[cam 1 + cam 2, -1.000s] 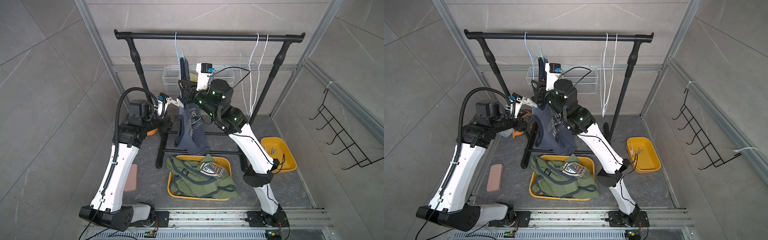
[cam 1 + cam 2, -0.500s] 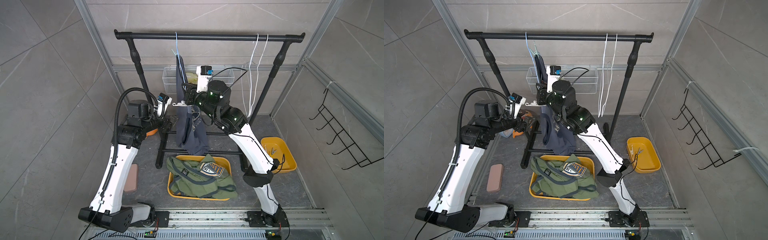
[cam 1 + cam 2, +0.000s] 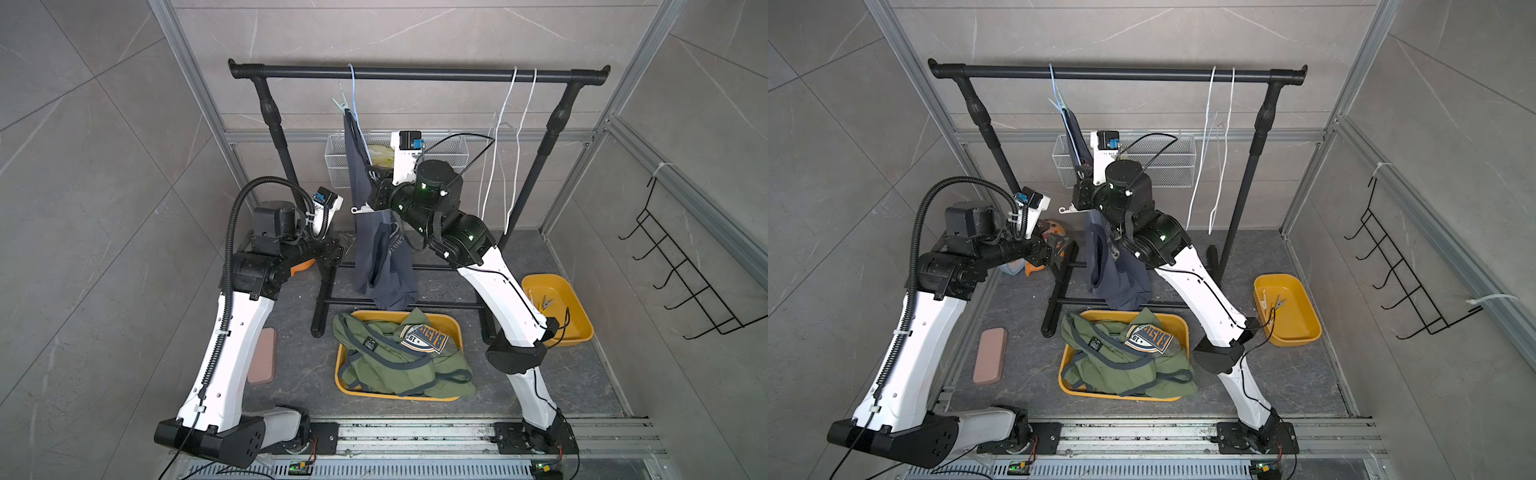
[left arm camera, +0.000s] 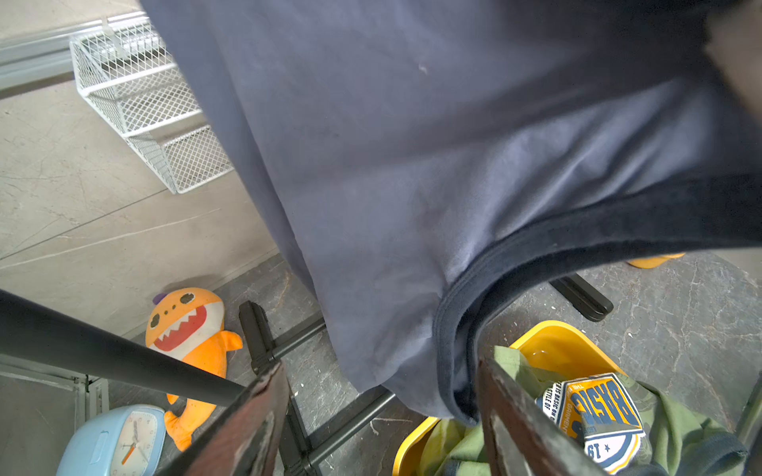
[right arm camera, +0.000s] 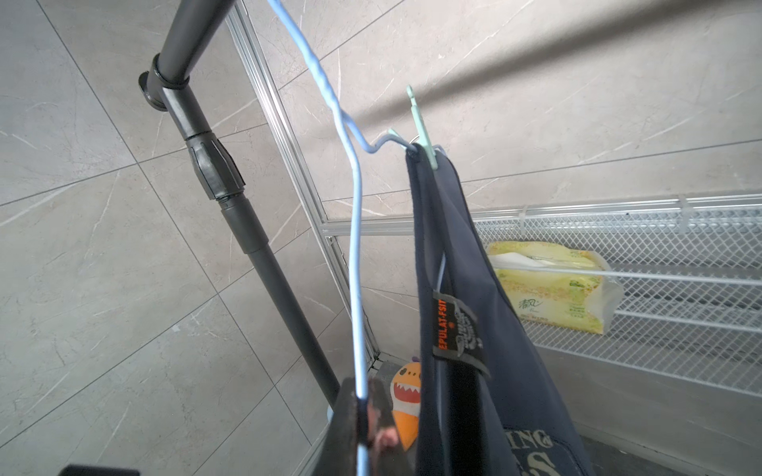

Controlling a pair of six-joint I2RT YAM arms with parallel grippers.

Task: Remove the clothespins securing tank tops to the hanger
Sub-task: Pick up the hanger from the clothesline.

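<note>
- Clamping the pale blue wire hanger (image 5: 355, 263), the right jaws press together.
- Above those jaws, a mint green clothespin (image 5: 422, 128) pins the navy tank top (image 5: 523, 391) to it.
- The left jaws stand apart, the top's hem ahead.

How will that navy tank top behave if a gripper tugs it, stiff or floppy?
Probably floppy: the navy tank top hangs in long, loose folds. Likely light, since one mint clothespin and a thin blue hanger carry it. It may slip off once that pin is removed.
</note>
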